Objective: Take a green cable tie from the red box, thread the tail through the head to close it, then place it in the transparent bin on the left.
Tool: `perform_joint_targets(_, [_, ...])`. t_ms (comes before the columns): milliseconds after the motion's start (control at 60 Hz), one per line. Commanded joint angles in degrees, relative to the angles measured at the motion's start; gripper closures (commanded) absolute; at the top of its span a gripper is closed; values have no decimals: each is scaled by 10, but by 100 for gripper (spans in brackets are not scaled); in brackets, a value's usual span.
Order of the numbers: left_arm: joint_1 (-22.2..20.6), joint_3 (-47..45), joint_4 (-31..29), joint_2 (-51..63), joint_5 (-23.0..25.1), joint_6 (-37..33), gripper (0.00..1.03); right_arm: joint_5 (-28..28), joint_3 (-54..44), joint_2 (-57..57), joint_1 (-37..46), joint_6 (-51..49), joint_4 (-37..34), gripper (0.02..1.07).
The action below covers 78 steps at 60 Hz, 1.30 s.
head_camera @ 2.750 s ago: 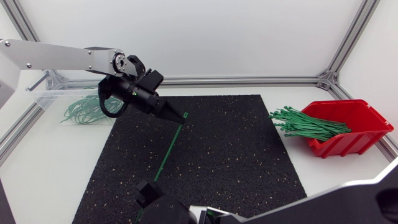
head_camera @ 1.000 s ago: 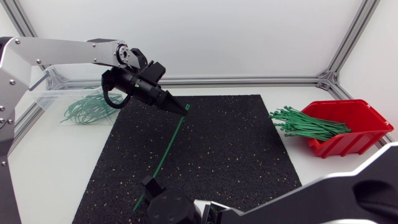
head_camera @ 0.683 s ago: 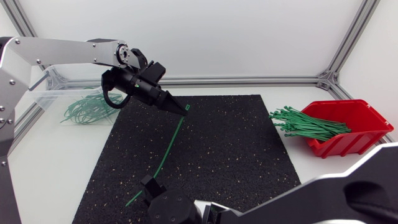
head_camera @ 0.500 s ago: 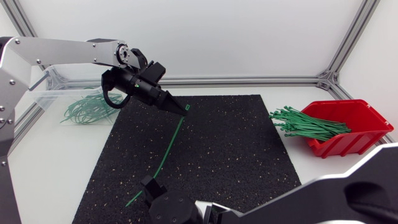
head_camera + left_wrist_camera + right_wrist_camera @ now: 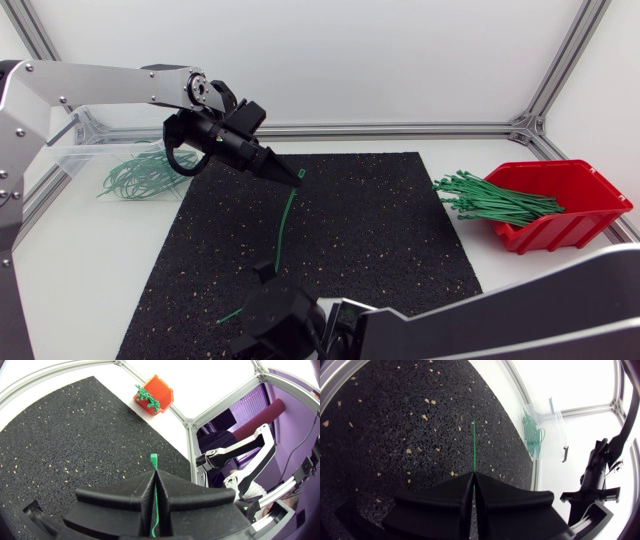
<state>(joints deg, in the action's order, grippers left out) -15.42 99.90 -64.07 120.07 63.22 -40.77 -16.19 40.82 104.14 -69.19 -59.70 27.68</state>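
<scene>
A green cable tie (image 5: pixel 283 222) stretches over the black mat between my two grippers. My left gripper (image 5: pixel 297 181) is shut on its head end; in the left wrist view the head (image 5: pixel 154 458) pokes out past the closed fingertips (image 5: pixel 155 474). My right gripper (image 5: pixel 266 270), near the mat's front edge, is shut on the strap lower down. The tail (image 5: pixel 231 317) sticks out behind it, and in the right wrist view the tail (image 5: pixel 474 445) runs ahead of the shut gripper (image 5: pixel 473 474). The red box (image 5: pixel 565 207) of green ties (image 5: pixel 495 200) stands at the right. The transparent bin (image 5: pixel 72 150) sits at the left.
The black mat (image 5: pixel 370 250) covers the table's middle. Closed green ties (image 5: pixel 140 176) lie in and beside the transparent bin. An aluminium frame rail (image 5: pixel 400 129) runs along the back edge. The bundle in the red box hangs over its open side toward the mat.
My right gripper has closed on the strap and moved slightly toward the left gripper, so the tie now bends between them and its tail points left. The left arm has held still.
</scene>
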Motion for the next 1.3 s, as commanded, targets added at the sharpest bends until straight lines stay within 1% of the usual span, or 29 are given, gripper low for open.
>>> perform_joint_targets(0, [6, -18, -10, -8, 11, -19, 100, 12, 13, -20, 13, 55, -26, 101])
perform_joint_targets(133, [6, -36, -9, -23, 16, -31, 100, 42, 15, -46, 27, 108, -76, 101])
perform_joint_targets(200, [8, -41, -9, -27, 22, -33, 100, 64, 22, -61, 39, 139, -117, 101])
perform_joint_targets(333, [9, -59, -3, -44, 31, -45, 100, 136, 44, -104, 72, 216, -214, 101])
perform_joint_targets(433, [11, -70, 5, -55, 43, -46, 100, 176, 63, -123, 93, 251, -272, 101])
perform_joint_targets(533, [13, -78, 5, -60, 56, -46, 100, 232, 88, -142, 123, 280, -343, 101])
perform_joint_targets(733, [11, -128, 37, -90, 70, -46, 100, 309, 117, -168, 158, 332, -437, 101])
perform_joint_targets(817, [9, -142, 47, -99, 74, -45, 100, 352, 138, -169, 172, 356, -480, 101])
perform_joint_targets(867, [7, -146, 50, -99, 76, -44, 100, 388, 149, -169, 184, 369, -503, 101])
perform_joint_targets(900, [6, -146, 50, -100, 77, -44, 100, 394, 153, -169, 187, 373, -508, 101])
perform_joint_targets(950, [3, -148, 54, -101, 77, -44, 100, 428, 171, -163, 204, 394, -534, 101])
perform_joint_targets(1067, [0, -149, 60, -99, 78, -44, 100, 456, 191, -167, 225, 421, -558, 101])
perform_joint_targets(1100, [-1, -149, 61, -99, 79, -44, 100, 472, 200, -166, 235, 436, -566, 101])
perform_joint_targets(1283, [-6, -160, 73, -104, 83, -44, 100, 493, 212, -177, 252, 465, -591, 101])
